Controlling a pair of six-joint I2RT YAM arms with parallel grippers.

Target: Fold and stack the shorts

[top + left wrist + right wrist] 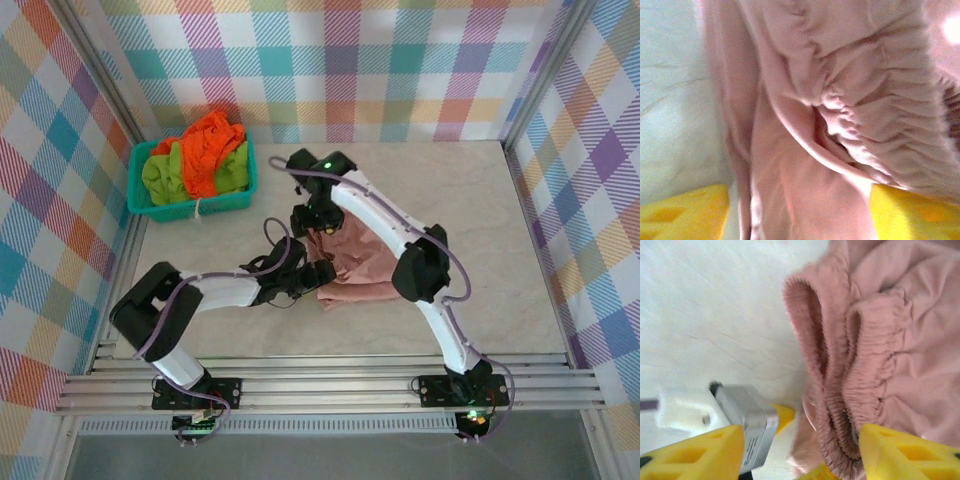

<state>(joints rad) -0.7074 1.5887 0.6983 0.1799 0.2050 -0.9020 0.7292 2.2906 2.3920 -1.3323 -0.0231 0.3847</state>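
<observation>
The dusty pink shorts [352,266] lie folded on the table, near its middle. My left gripper [304,279] is at their left edge; in the left wrist view its yellow fingers [682,214] stand wide apart, open, with pink cloth [805,165] lying loose between them. My right gripper [318,226] is at the shorts' far left corner. It is open too, and the gathered waistband [867,375] lies between its fingers [912,452]. The bright orange shorts [208,145] and the lime green shorts [163,175] are heaped in the basket.
The teal mesh basket [193,210] stands at the back left by the checked wall. Both arms cross over the table's centre, and the left gripper's silver body [747,425] is close beside the right fingers. Bare pale tabletop [500,250] lies to the right.
</observation>
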